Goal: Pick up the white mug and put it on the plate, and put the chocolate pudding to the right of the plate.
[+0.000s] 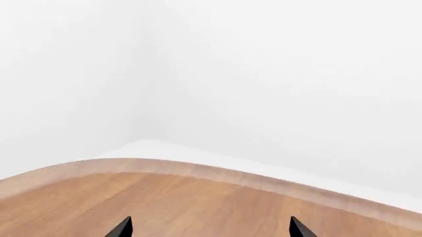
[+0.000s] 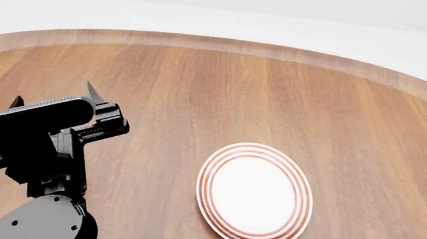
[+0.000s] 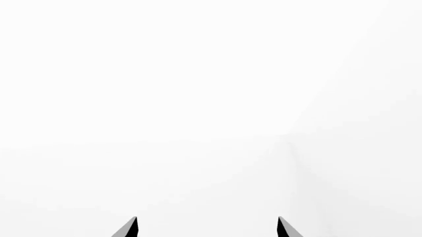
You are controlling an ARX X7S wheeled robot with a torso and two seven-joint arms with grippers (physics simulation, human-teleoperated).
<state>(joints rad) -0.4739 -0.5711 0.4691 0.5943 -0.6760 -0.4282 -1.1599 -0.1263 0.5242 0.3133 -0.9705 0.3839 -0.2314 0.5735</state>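
Note:
The plate (image 2: 254, 197), white with red rings round its rim, lies bare on the wooden table in the head view, low and right of centre. My left gripper (image 2: 54, 93) hovers over the table well to the left of the plate, open, with nothing between its fingers. In the left wrist view the left gripper (image 1: 211, 228) shows only two spread black fingertips over bare wood. My right gripper (image 3: 207, 228) is open too, facing plain white, and is outside the head view. The white mug and the chocolate pudding are out of view.
The round wooden table (image 2: 278, 96) fills the head view, and its curved far edge (image 1: 218, 175) runs across the left wrist view. White floor and walls lie beyond it.

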